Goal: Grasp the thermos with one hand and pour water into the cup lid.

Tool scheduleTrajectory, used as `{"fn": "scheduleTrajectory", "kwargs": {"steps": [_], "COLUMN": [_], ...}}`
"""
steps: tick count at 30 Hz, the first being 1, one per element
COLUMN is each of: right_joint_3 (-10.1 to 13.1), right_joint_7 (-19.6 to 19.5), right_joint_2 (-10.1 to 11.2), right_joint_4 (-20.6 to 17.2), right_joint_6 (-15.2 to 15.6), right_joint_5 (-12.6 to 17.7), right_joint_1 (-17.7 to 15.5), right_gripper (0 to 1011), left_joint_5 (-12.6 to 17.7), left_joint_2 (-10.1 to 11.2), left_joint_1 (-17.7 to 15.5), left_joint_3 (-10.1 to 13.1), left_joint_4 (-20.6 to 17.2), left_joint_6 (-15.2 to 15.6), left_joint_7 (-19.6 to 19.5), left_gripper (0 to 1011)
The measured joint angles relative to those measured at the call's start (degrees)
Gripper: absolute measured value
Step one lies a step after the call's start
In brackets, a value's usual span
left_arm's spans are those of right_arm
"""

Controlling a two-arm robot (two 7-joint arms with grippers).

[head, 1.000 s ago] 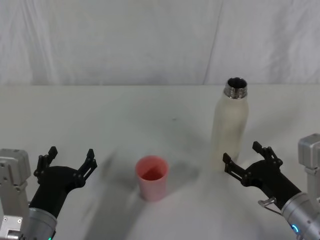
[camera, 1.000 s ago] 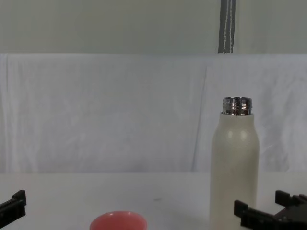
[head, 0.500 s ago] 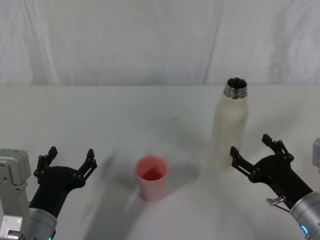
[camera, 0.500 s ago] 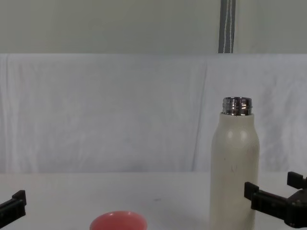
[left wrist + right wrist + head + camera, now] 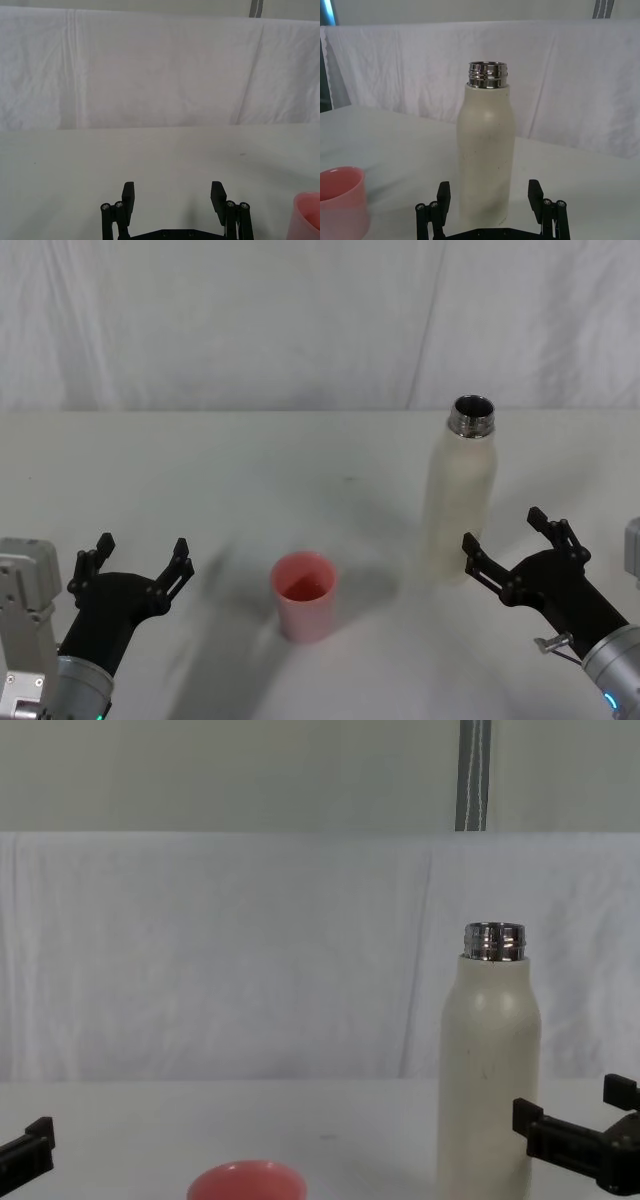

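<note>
Right hand aligned for side grasp

Right hand (image 5: 506, 556), fingers spread wide and empty, flanks the tall cream-white steel-necked thermos (image 5: 458, 490); small pink cup lid (image 5: 303, 595) stands left of it.

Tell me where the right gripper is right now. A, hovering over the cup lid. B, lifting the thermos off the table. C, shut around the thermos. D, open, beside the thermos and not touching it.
D: the right gripper has its fingers spread, just to the right of the upright thermos and apart from it, while the cup lid sits well to the left.
</note>
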Motion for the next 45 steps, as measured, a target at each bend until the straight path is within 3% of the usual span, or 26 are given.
{"fn": "scheduleTrajectory", "kwargs": {"steps": [28, 45], "right_joint_3": [-1.3, -1.3], "right_joint_7": [-0.6, -0.7], "right_joint_2": [-2.5, -2.5], "right_joint_4": [0.9, 1.0], "right_joint_6": [-1.6, -1.6], "right_joint_5": [-3.2, -3.3], "right_joint_1": [0.4, 0.4], "right_gripper": [1002, 1002], "left_joint_5": [0.0, 0.0], "left_joint_2": [0.0, 0.0], "left_joint_1": [0.0, 0.0], "left_joint_3": [0.0, 0.0], "left_joint_4": [0.0, 0.0], "left_joint_6": [0.0, 0.0], "left_joint_7": [0.0, 0.0], "left_gripper": [1001, 1001]}}
